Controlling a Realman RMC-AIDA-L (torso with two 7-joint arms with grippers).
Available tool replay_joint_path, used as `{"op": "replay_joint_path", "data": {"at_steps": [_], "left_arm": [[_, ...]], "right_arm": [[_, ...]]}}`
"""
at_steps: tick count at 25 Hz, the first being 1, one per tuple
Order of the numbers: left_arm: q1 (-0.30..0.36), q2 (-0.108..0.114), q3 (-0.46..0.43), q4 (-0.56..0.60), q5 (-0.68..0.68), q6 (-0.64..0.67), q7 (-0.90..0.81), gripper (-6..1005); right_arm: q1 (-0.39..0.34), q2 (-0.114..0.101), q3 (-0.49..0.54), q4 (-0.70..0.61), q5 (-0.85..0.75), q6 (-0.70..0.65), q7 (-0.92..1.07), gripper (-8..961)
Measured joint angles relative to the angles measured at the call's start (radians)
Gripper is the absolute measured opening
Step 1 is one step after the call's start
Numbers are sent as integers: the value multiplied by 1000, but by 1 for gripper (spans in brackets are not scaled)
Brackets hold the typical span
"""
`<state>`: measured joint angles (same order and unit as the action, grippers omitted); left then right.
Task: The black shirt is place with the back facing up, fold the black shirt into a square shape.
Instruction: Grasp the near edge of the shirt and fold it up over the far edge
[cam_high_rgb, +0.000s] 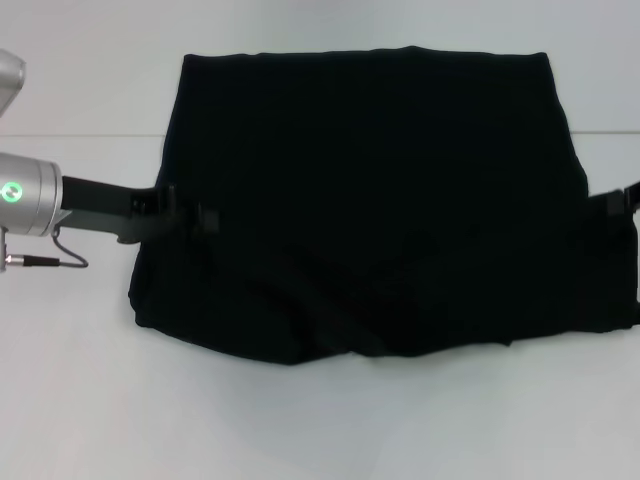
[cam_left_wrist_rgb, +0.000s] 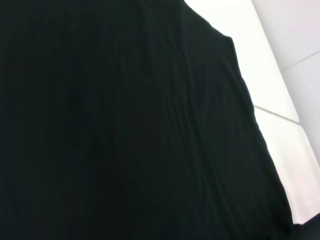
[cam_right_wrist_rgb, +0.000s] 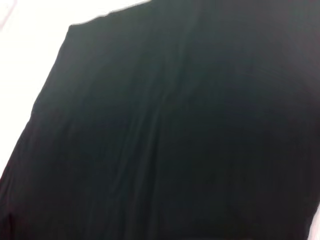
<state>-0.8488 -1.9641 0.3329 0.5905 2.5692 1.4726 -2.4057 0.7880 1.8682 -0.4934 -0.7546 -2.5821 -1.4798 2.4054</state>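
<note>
The black shirt (cam_high_rgb: 370, 200) lies spread on the white table (cam_high_rgb: 320, 430) as a wide, roughly rectangular block. Its far edge is straight and its near edge is rumpled with folds. No white letters show. My left gripper (cam_high_rgb: 203, 216) reaches in from the left and sits at the shirt's left edge, about halfway along it. My right gripper (cam_high_rgb: 614, 205) shows only as a dark tip at the shirt's right edge. The shirt fills the left wrist view (cam_left_wrist_rgb: 125, 125) and the right wrist view (cam_right_wrist_rgb: 175, 135); neither shows its own fingers.
The left arm's silver link (cam_high_rgb: 25, 192) with a green light and a thin cable (cam_high_rgb: 60, 258) lies left of the shirt. A seam line (cam_high_rgb: 80, 136) crosses the table at the far side. Bare white table surrounds the shirt.
</note>
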Motion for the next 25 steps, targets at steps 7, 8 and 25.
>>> {"op": "replay_joint_path", "data": {"at_steps": [7, 8, 25], "left_arm": [[-29, -6, 0, 0, -7, -78, -18, 55], [-31, -9, 0, 0, -12, -95, -21, 55], [-40, -51, 0, -6, -46, -293, -27, 56]], "right_arm": [[26, 7, -3, -5, 1, 126, 8, 38], [27, 12, -5, -2, 3, 155, 7, 38], [45, 103, -63, 6, 7, 437, -2, 38]]}}
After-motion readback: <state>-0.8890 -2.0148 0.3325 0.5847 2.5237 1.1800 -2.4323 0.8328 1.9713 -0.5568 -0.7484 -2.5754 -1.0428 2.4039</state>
